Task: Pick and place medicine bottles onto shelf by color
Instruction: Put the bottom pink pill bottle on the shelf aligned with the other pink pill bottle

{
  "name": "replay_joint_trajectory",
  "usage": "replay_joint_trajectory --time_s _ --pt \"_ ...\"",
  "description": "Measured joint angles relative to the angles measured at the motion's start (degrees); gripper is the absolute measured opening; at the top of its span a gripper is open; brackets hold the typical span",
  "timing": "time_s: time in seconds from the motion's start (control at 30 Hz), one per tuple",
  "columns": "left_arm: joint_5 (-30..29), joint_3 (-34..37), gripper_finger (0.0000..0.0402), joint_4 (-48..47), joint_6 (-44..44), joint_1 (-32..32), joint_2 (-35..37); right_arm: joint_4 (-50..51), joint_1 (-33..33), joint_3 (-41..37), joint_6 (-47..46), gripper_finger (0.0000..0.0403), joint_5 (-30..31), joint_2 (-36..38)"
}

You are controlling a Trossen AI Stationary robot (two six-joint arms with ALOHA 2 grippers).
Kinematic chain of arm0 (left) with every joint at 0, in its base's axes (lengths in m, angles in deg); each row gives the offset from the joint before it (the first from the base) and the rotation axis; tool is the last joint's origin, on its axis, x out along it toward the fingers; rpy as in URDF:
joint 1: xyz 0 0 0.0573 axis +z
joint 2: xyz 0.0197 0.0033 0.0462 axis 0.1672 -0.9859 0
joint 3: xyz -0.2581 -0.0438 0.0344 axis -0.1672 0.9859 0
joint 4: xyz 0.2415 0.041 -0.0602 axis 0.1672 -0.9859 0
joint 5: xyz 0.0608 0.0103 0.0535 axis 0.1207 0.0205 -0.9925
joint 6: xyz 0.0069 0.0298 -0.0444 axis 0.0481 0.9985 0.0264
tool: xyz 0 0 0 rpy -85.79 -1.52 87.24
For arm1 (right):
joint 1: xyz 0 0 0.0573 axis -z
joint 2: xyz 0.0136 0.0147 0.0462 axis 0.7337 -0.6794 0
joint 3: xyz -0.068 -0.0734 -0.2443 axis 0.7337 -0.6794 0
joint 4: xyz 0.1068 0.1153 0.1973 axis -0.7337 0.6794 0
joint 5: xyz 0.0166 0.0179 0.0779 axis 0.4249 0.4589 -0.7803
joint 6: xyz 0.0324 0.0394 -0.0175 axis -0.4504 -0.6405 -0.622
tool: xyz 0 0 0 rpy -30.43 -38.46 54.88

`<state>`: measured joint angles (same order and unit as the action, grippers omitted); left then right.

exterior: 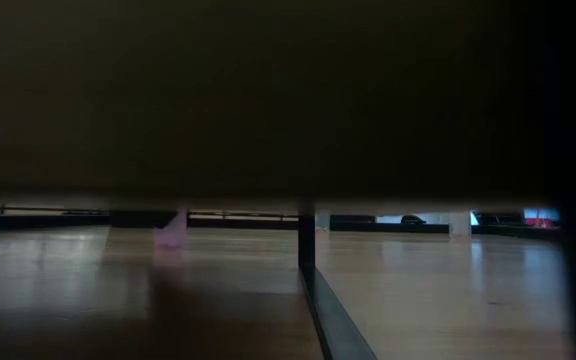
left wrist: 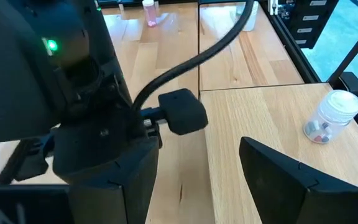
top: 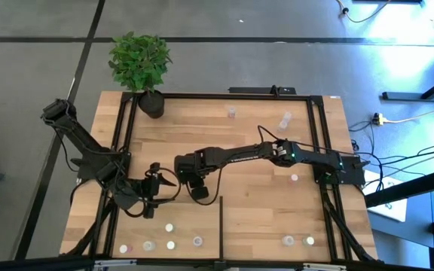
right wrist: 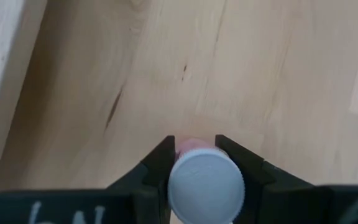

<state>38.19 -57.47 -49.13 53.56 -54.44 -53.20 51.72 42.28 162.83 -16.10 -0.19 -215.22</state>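
My right gripper point(top: 200, 191) reaches to the middle of the shelf point(top: 262, 199) and is shut on a medicine bottle with a white cap point(right wrist: 204, 184) and a pinkish body. My left gripper point(top: 157, 193) waits just to its left, open with nothing between its fingers point(left wrist: 272, 174). Other medicine bottles stand loose on the boards: several along the near edge point(top: 171, 245), two at the near right point(top: 298, 241), two at the far side point(top: 232, 113). One white-capped bottle point(left wrist: 331, 115) lies close by my left gripper. My right gripper pinches the bottle between its two fingers point(right wrist: 160, 163), one on each side just at the white cap point(right wrist: 204, 184). The fingers come steeply from above, pointing down. The bottle is upright with its cap up; whether its base touches the boards I cannot tell.
A black plant pot point(top: 153, 103) with a green plant stands at the far left corner. A short black divider bar point(top: 222, 222) runs from the near rail toward the middle. Black rails point(top: 319, 143) edge the shelf. The right arm's wrist point(left wrist: 73, 93) fills much of the left wrist view.
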Motion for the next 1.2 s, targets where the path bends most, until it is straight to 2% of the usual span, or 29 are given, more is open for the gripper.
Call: replay_joint_trajectory --time_s 0.37,0.83,1.2 --pt "0.01 0.0 0.0218 0.02 0.0 0.0 0.0 -0.1 0.02 0.0 -0.43 0.0115 -0.07 -0.07" --pt "0.0 0.0 0.0218 0.0 0.0 0.0 0.0 -0.03 0.04 -0.2 -2.72 0.0226 0.07 -0.29" --pt "0.0 0.0 0.0218 0.02 -0.09 0.0 0.0 2.83 0.12 2.16 -3.23 0.024 0.04 -0.14"
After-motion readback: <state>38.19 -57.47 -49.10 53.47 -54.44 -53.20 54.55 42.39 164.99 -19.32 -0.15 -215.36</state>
